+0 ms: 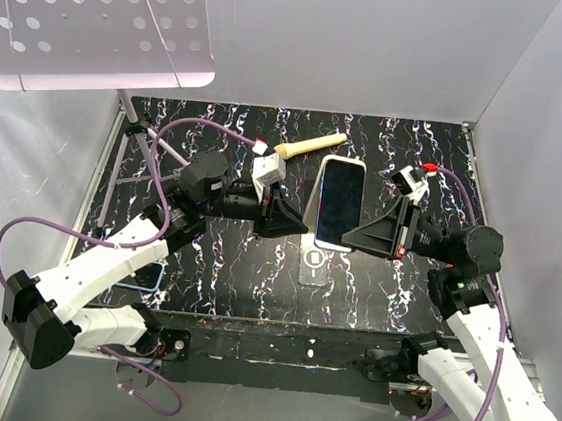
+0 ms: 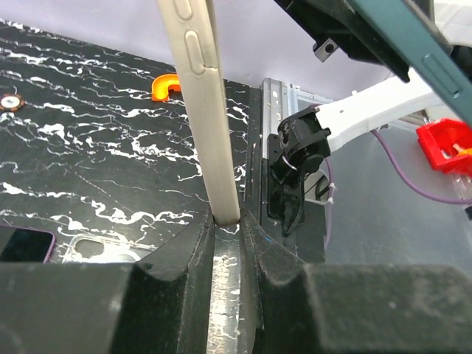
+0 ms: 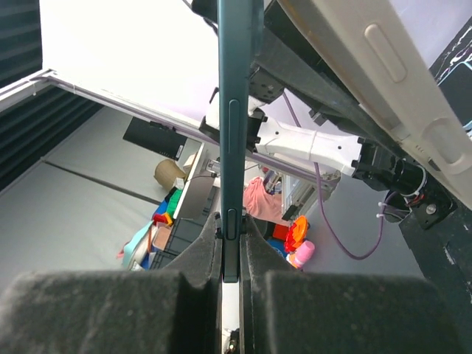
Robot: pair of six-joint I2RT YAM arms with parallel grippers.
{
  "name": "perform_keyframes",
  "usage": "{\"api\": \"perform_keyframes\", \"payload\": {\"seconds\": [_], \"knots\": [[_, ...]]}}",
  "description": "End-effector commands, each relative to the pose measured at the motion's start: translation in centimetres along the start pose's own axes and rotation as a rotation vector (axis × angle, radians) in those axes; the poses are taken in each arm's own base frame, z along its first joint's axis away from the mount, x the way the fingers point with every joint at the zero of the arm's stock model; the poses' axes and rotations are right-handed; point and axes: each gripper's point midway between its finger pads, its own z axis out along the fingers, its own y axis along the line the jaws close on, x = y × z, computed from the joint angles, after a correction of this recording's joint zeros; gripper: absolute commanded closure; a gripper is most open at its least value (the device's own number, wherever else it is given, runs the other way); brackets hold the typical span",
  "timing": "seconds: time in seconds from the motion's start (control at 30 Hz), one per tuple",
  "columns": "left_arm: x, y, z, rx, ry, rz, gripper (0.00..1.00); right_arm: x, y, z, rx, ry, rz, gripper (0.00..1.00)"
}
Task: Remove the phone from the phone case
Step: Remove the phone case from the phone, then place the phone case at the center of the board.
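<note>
**A:** How many of each, starting nearest the bases?

**B:** Two arms, one hand apiece. On the worktop [image 1: 225, 265] a second phone [image 1: 145, 277] with a blue edge lies at 8 o'clock. One clear case [image 1: 313, 265] lies flat at 5 o'clock, apart from both hands.

**A:** And the one that matters?

**B:** One phone [image 1: 340, 202], just right of centre, is held off the worktop with its screen up. Its long axis runs 12 to 6. The right hand [image 3: 230, 228] is pinched narrow on the phone's teal edge, near the 6 o'clock end. The left hand [image 2: 227, 225] is pinched narrow on the rim of the single cream phone case [image 2: 198, 110], from the 9 o'clock side. In the wrist views, case and phone angle apart.

**A:** Farther back?

**B:** One wooden tool [image 1: 310, 145] at 12 o'clock and one perforated white panel [image 1: 90, 20] at 10.

**A:** Any writing?

**B:** Only a ring mark on the clear case. I can't read any letters.
</note>
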Motion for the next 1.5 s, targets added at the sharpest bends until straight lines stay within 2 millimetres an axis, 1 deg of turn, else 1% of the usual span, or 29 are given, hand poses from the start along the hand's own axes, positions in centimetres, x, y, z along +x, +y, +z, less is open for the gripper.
{"api": "perform_keyframes", "payload": {"seconds": [0.0, 0.03, 0.1, 0.13, 0.2, 0.23, 0.27, 0.3, 0.37, 0.43, 0.47, 0.53, 0.63, 0.73, 0.83, 0.9, 1.03, 1.07, 1.13, 1.27, 1.37, 1.47], "knots": [[-1.8, 1.1, -0.5, -0.115, -0.081, -0.104, 1.00, -0.9, 0.8, 0.3, -0.011, -0.023, -0.070, 0.99], [-1.4, 2.1, -0.5, -0.178, -0.081, -0.181, 1.00, -1.1, 0.5, 0.4, -0.002, -0.020, -0.069, 0.99], [1.0, 4.1, -1.0, -0.329, -0.030, -0.370, 1.00, -1.4, 0.2, 0.6, 0.009, -0.025, -0.073, 0.99], [2.5, 5.1, -1.6, -0.420, 0.002, -0.445, 1.00, -1.5, 0.0, 0.6, 0.023, -0.025, -0.078, 0.99], [5.3, 6.1, -2.7, -0.549, 0.045, -0.574, 1.00, -1.8, -0.3, 0.8, 0.058, -0.030, -0.090, 0.99], [6.4, 6.2, -3.2, -0.588, 0.056, -0.628, 1.00, -2.0, -0.5, 0.8, 0.078, -0.037, -0.093, 0.99], [7.6, 6.2, -3.5, -0.609, 0.068, -0.672, 1.00, -2.1, -0.3, 0.8, 0.085, -0.037, -0.109, 0.99], [8.4, 6.1, -3.6, -0.618, 0.071, -0.703, 1.00, -2.2, -0.3, 0.9, 0.092, -0.036, -0.111, 0.99], [10.6, 6.4, -4.3, -0.674, 0.086, -0.762, 1.00, -2.5, 0.1, 1.0, 0.092, -0.037, -0.121, 0.99], [12.3, 6.3, -4.4, -0.684, 0.096, -0.802, 1.00, -2.7, 0.3, 1.1, 0.101, -0.043, -0.128, 0.99], [13.3, 6.1, -4.4, -0.683, 0.106, -0.832, 1.00, -2.8, 0.2, 1.1, 0.117, -0.046, -0.138, 0.99], [15.1, 6.0, -4.8, -0.700, 0.102, -0.883, 1.00, -3.1, -0.6, 0.9, 0.169, -0.058, -0.145, 0.99], [16.0, 6.0, -4.7, -0.682, 0.062, -0.892, 1.00, -3.2, -2.5, 0.5, 0.250, -0.074, -0.141, 0.99], [17.8, 6.0, -4.5, -0.680, 0.082, -0.927, 1.00, -3.3, -4.4, 0.2, 0.297, -0.087, -0.121, 0.99], [19.6, 5.7, -4.1, -0.656, 0.076, -0.991, 1.00, -3.2, -5.8, -0.1, 0.323, -0.092, -0.112, 0.99], [20.4, 5.8, -3.9, -0.639, 0.043, -1.012, 1.00, -3.2, -6.4, -0.2, 0.340, -0.092, -0.108, 0.99], [21.6, 6.3, -3.3, -0.635, 0.030, -1.051, 1.00, -3.3, -7.1, -0.3, 0.354, -0.100, -0.109, 0.99], [21.4, 6.3, -2.9, -0.614, 0.023, -1.048, 1.00, -3.3, -7.2, -0.3, 0.356, -0.097, -0.104, 0.99], [21.8, 6.3, -2.6, -0.595, 0.017, -1.067, 1.00, -3.2, -7.4, -0.3, 0.357, -0.095, -0.103, 0.99], [23.1, 6.4, -2.4, -0.598, 0.028, -1.099, 1.00, -3.2, -8.3, -0.3, 0.360, -0.094, -0.090, 0.99], [24.4, 6.3, -2.7, -0.618, 0.061, -1.138, 1.00, -3.2, -8.6, -0.3, 0.355, -0.093, -0.078, 0.99], [24.8, 6.3, -2.8, -0.624, 0.062, -1.139, 1.00, -3.1, -9.0, -0.3, 0.360, -0.093, -0.075, 0.99]]}}
